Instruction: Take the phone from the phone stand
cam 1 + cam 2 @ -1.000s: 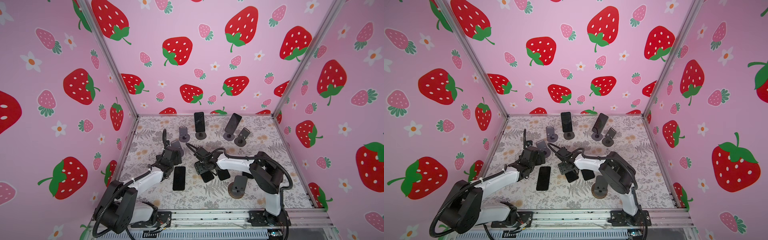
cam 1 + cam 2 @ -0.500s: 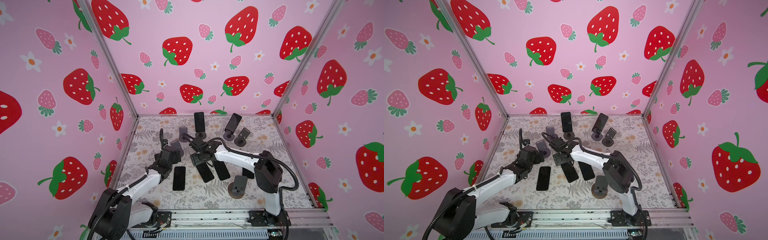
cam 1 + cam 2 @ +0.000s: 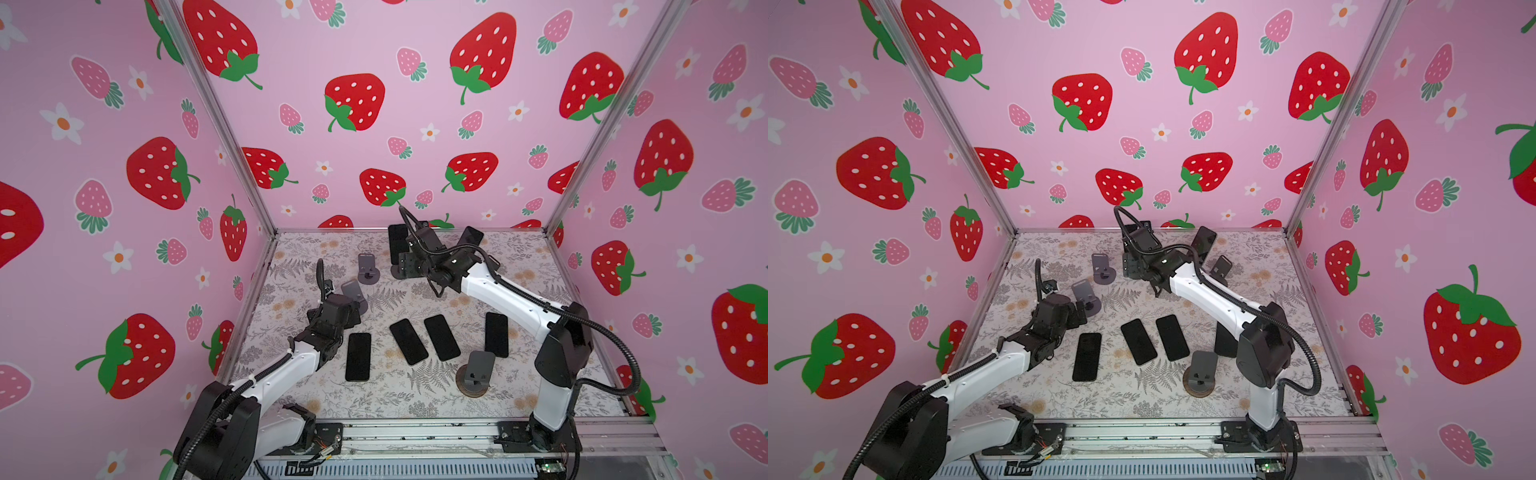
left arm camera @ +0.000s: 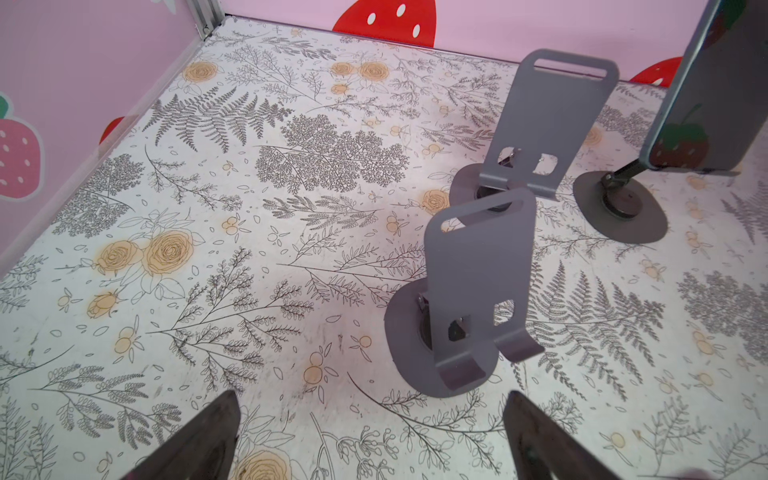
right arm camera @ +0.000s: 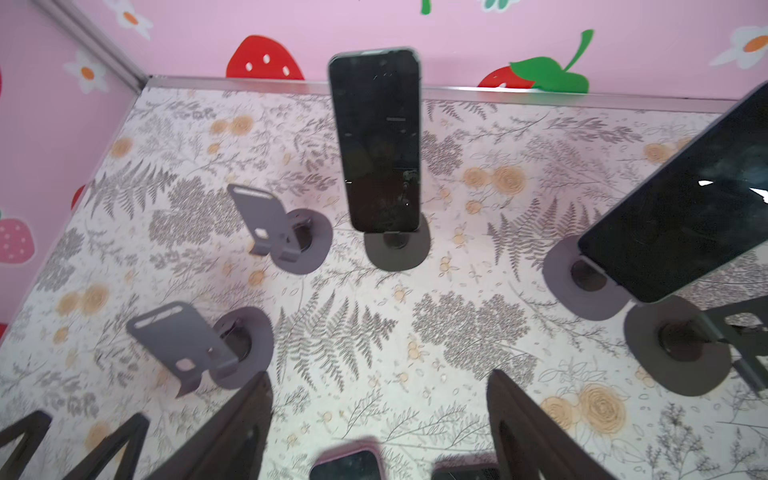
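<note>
One slim rectangular phone (image 5: 376, 141), glossy black glass with rounded corners, sits on a matte grey phone stand (image 5: 397, 249) with a round base. It is straight ahead of the right pincer (image 5: 379, 376) and apart from it. Its long axis is near upright, screen facing that pincer, whose jaws stand apart, holding nothing. The left pincer (image 4: 370, 399) is spread wide, with a bare bent-metal stand (image 4: 478, 291) just ahead on the floral-printed desk (image 4: 208, 208).

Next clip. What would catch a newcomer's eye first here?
The pink strawberry walls on three sides dominate. Four black phones lie flat across the floral table, front-middle, and the open right end effector faces an upright phone on its stand at the back.
</note>
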`<action>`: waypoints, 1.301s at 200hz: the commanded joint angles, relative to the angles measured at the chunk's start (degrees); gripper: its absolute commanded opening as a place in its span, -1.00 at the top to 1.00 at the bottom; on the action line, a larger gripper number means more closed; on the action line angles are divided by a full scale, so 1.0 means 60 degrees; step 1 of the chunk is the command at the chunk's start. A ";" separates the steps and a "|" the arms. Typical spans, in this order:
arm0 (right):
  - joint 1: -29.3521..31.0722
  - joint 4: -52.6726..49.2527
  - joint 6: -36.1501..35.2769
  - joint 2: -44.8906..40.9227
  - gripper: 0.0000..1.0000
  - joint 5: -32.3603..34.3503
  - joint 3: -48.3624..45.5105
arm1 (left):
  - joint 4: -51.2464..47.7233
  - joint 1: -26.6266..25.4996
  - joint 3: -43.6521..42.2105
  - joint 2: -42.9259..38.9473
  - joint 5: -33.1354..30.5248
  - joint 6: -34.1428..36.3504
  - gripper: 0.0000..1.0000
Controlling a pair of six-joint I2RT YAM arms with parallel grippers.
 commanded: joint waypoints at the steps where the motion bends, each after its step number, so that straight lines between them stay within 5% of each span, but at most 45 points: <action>1: -0.0436 0.0527 -0.0277 0.0009 -0.66 -0.0063 0.0135 | -0.0212 0.0030 -0.0281 -0.0441 -0.0109 -0.0264 -0.99; 52: -0.0963 0.0807 -0.1083 0.1038 -1.00 -0.0629 0.1035 | 0.0118 0.0045 -0.0488 -0.0082 -0.0348 -0.0126 -0.99; 160: -0.2354 -0.1444 0.1558 0.1482 -0.99 0.3008 0.1635 | 0.1119 0.0052 -0.0457 0.0248 -0.0060 0.0535 -0.99; 203: -0.2986 -0.2528 0.3137 0.2321 -0.99 0.3044 0.2374 | 0.0948 0.0045 -0.0370 0.0238 -0.0062 0.0511 -0.99; 260: -0.3239 -0.2934 0.3124 0.3255 -0.99 0.2843 0.3595 | 0.0980 0.0051 -0.0445 0.0014 -0.0062 0.0506 -0.99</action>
